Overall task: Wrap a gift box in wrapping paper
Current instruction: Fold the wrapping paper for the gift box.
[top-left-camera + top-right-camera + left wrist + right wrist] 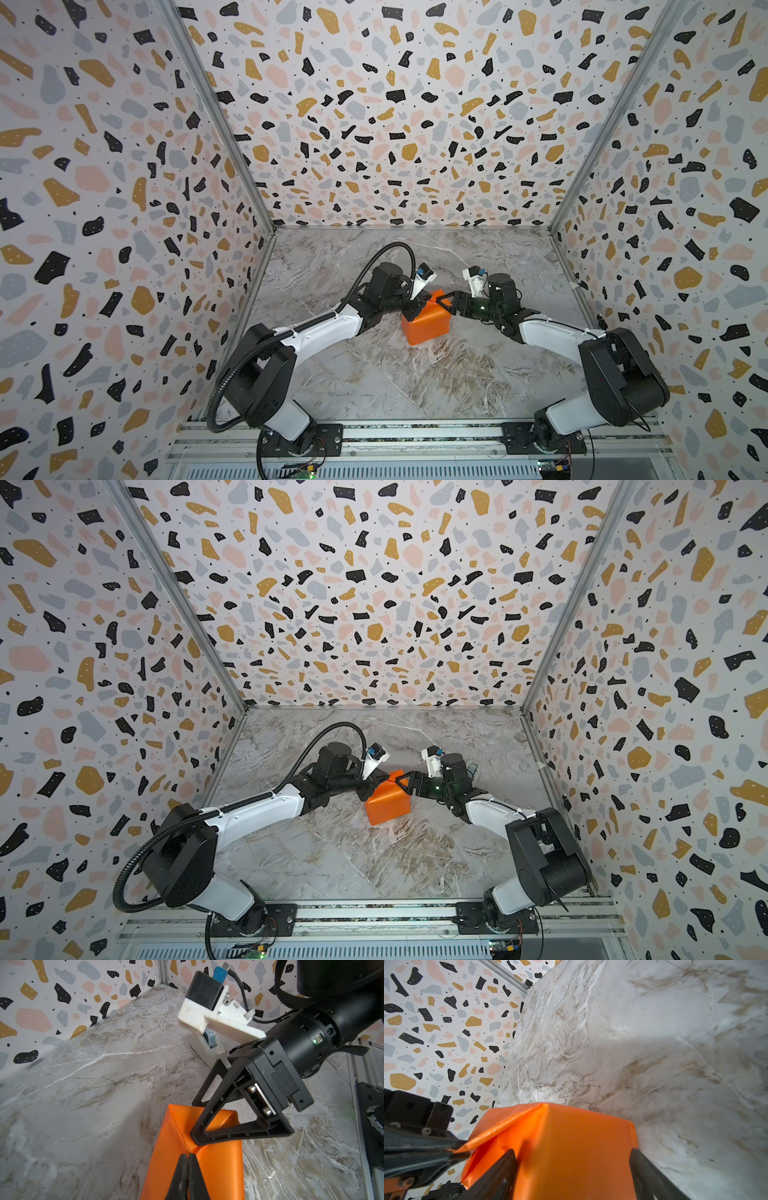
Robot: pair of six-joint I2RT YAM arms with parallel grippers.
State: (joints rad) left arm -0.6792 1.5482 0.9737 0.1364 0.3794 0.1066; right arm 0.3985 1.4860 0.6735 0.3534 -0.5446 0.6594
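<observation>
Terrazzo-print walls [104, 166], flecked black, ochre, pink and grey on white, close the cell on three sides, with bare metal strips [216, 112] in the corners. At lower left in both top views the left arm [316, 328] stands on a grooved rail [415, 432], its smooth white shell set between black joints, with a ribbed black hose [224, 386] looping beside it. The left gripper [188, 1155] reaches to centre frame, its thin black jaws clenched on the point of a triangular flap of paper [428, 328] that stands out from one end of the wrap. The paper is glossy and bright orange on every face that shows. It is folded with sharp creases into a squat block that sits on the table [374, 374], in the lower middle of both top views. The box is inside this wrap, hidden. The right gripper [572, 1152] meets the block from the right, its open-frame triangular black fingers [502, 1172] spread wide, one against each opposite side, clasping the wrapped box. The table is a flat grey-white marble-look slab with brown veins. At lower right stands the right arm [561, 336], white and black like its twin
</observation>
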